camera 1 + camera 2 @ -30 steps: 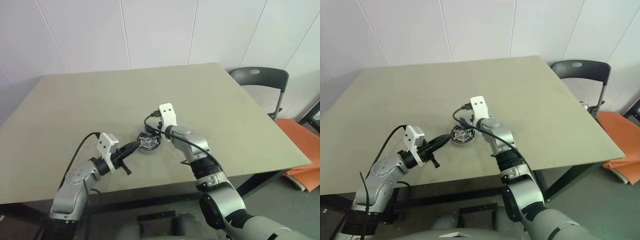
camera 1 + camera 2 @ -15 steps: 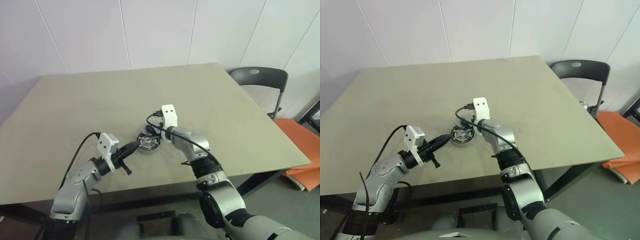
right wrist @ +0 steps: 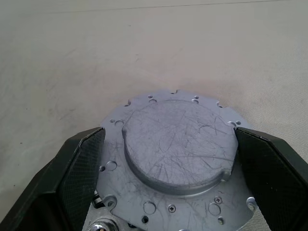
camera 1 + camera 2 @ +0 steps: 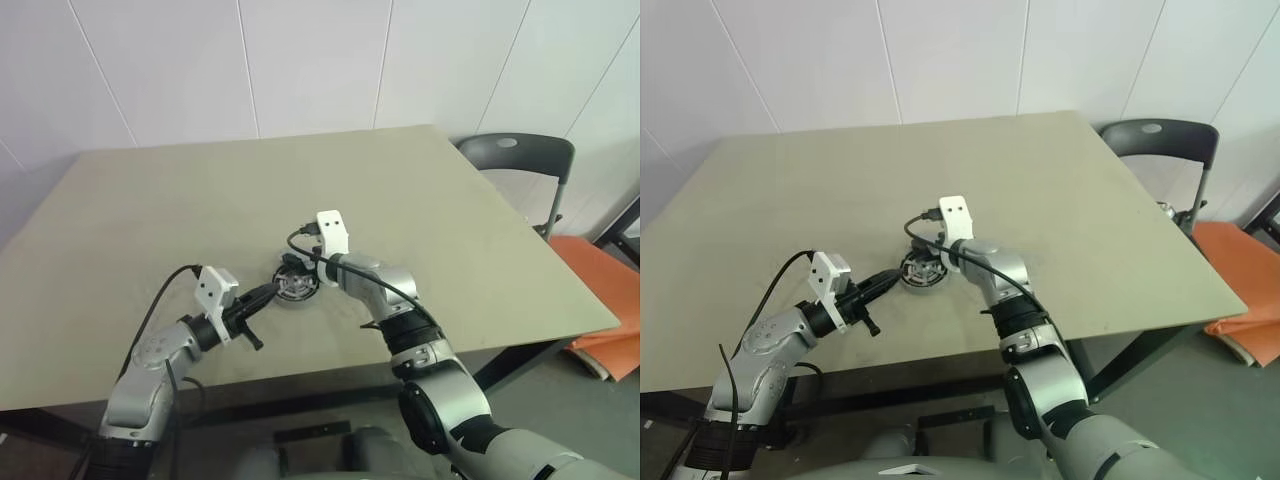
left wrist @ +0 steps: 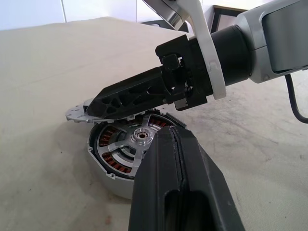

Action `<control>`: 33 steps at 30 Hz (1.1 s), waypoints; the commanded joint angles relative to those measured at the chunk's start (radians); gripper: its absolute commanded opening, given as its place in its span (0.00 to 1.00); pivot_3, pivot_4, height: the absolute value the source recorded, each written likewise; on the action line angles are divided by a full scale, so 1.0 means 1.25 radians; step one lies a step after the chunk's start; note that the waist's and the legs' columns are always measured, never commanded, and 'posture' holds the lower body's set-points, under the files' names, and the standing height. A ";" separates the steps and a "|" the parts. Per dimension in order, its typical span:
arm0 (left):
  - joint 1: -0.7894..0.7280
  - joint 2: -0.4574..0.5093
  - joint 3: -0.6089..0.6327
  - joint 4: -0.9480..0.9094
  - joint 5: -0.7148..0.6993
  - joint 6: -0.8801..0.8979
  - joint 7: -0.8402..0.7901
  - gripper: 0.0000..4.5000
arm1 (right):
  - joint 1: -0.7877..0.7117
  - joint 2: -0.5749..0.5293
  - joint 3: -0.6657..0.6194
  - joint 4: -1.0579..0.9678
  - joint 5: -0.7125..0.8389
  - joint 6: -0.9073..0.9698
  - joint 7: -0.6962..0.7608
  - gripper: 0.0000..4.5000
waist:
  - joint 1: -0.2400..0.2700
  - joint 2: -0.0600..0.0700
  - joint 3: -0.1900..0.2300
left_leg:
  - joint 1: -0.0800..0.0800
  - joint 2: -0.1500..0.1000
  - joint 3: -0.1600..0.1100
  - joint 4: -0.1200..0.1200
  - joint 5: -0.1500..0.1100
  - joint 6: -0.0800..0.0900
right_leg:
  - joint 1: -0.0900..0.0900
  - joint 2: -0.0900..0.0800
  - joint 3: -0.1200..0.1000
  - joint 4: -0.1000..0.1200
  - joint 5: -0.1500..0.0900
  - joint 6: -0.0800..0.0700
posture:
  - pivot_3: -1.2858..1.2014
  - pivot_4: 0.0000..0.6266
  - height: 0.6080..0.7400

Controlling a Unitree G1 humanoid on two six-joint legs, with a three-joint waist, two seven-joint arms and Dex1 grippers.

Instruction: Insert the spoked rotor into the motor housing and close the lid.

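The motor housing (image 5: 108,166) stands on the table near its front edge, with copper-red windings showing inside its rim. The spoked rotor (image 5: 126,144) sits inside the housing, its silver hub at the centre. The lid (image 3: 178,149), plain grey face up, hangs tilted over the housing's far side. My right gripper (image 3: 173,168) is shut on the lid, one black finger (image 3: 79,163) against each side of its rim. My left gripper (image 5: 168,134) is shut and holds nothing, its tips right at the housing's near rim (image 4: 296,288).
The tan table (image 4: 200,200) spreads wide behind and to both sides of the housing. A dark chair (image 4: 520,158) stands off the table's right corner. An orange object (image 4: 600,300) lies on the floor to the right.
My right wrist has turned slightly with the lid in its grip. The left arm and the housing have kept still.
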 commanded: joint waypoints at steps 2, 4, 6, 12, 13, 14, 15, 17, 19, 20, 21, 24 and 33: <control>-0.005 0.001 0.003 -0.009 0.004 -0.013 0.003 0.00 | -0.028 0.033 0.012 -0.006 0.002 -0.003 -0.002 0.99 | 0.000 0.000 0.000 | 0.000 0.000 0.000 0.000 0.000 0.000 | 0.000 0.000 0.000 0.000 0.000 0.000 | 0.52 0.00 1.00; -0.006 0.000 0.003 -0.011 0.004 -0.012 0.005 0.00 | -0.028 0.033 0.015 -0.001 -0.004 -0.012 -0.010 0.99 | 0.000 0.000 0.000 | 0.000 0.000 0.000 0.000 0.000 0.000 | 0.000 0.000 0.000 -0.001 0.000 0.000 | 0.52 0.00 1.00; -0.004 0.000 0.004 -0.014 0.003 -0.012 0.006 0.00 | -0.027 0.033 0.017 -0.002 -0.006 -0.016 -0.014 0.99 | 0.000 0.000 0.000 | 0.000 0.000 0.000 0.000 0.000 0.000 | 0.000 0.000 0.000 -0.001 0.000 0.000 | 0.52 0.00 1.00; -0.006 0.002 0.007 -0.016 0.004 -0.015 0.012 0.00 | -0.023 0.033 0.015 -0.014 0.010 -0.017 0.003 0.77 | 0.000 0.000 0.000 | -0.001 0.000 0.000 -0.001 0.000 0.000 | 0.000 0.000 -0.001 -0.003 0.000 0.000 | 0.52 0.00 1.00; -0.008 0.002 0.008 -0.016 0.004 -0.015 0.013 0.00 | -0.022 0.034 0.012 -0.016 0.014 -0.014 0.006 0.72 | 0.000 0.000 0.000 | -0.001 0.000 0.000 -0.001 0.000 0.000 | 0.000 0.000 -0.001 -0.003 0.000 0.000 | 0.52 0.00 1.00; -0.009 0.003 0.009 -0.016 0.004 -0.016 0.014 0.00 | -0.023 0.032 0.011 -0.015 0.014 -0.013 0.007 0.72 | 0.000 0.000 0.000 | -0.001 0.000 0.000 -0.002 0.000 0.000 | 0.000 0.000 -0.001 -0.004 0.000 0.000 | 0.52 0.00 1.00; -0.009 0.003 0.009 -0.015 0.004 -0.016 0.014 0.00 | -0.023 0.031 0.010 -0.015 0.014 -0.014 0.007 0.72 | -0.001 0.000 0.000 | -0.001 0.000 0.000 -0.003 0.000 0.000 | 0.000 0.000 -0.001 -0.004 0.000 0.000 | 0.52 0.00 1.00; -0.009 0.004 0.010 -0.016 0.003 -0.016 0.015 0.00 | -0.026 0.028 0.009 -0.010 0.013 -0.017 0.009 0.72 | -0.001 0.000 0.000 | -0.001 0.000 0.000 -0.003 0.000 0.000 | 0.000 0.000 -0.001 -0.004 0.000 0.000 | 0.52 0.00 1.00; -0.010 0.005 0.010 -0.015 0.003 -0.016 0.015 0.00 | -0.029 0.027 0.009 -0.006 0.018 -0.014 0.020 0.72 | -0.001 0.000 0.000 | -0.001 0.000 0.000 -0.004 0.000 0.000 | 0.000 0.000 -0.001 -0.004 0.000 0.000 | 0.52 0.00 1.00; -0.009 0.005 0.010 -0.015 0.003 -0.016 0.015 0.00 | -0.028 0.029 0.006 -0.008 0.026 -0.010 0.031 0.72 | -0.001 0.000 0.000 | -0.001 0.000 0.000 -0.004 0.000 0.000 | 0.000 0.001 -0.001 -0.004 0.000 0.000 | 0.52 0.00 1.00; -0.009 0.005 0.010 -0.014 0.003 -0.016 0.015 0.00 | -0.028 0.031 0.001 -0.011 0.039 -0.009 0.047 0.72 | -0.002 0.000 0.000 | -0.001 0.000 0.000 -0.004 0.000 0.000 | 0.000 0.001 -0.001 -0.004 0.000 0.000 | 0.52 0.00 1.00; -0.008 0.005 0.009 -0.013 0.004 -0.018 0.015 0.00 | -0.029 0.033 -0.014 -0.022 0.062 -0.026 0.088 0.72 | -0.005 0.000 0.000 | -0.001 0.000 0.000 -0.004 0.000 0.000 | 0.000 0.001 -0.001 -0.005 0.000 0.000 | 0.52 0.00 1.00; -0.018 -0.027 0.082 -0.054 -0.118 0.022 0.023 0.00 | 0.010 -0.036 0.046 -0.057 0.042 -0.144 0.235 0.72 | -0.012 0.000 0.000 | -0.001 0.000 0.000 -0.005 0.000 0.000 | 0.000 0.001 -0.001 -0.005 0.000 0.000 | 0.52 0.00 1.00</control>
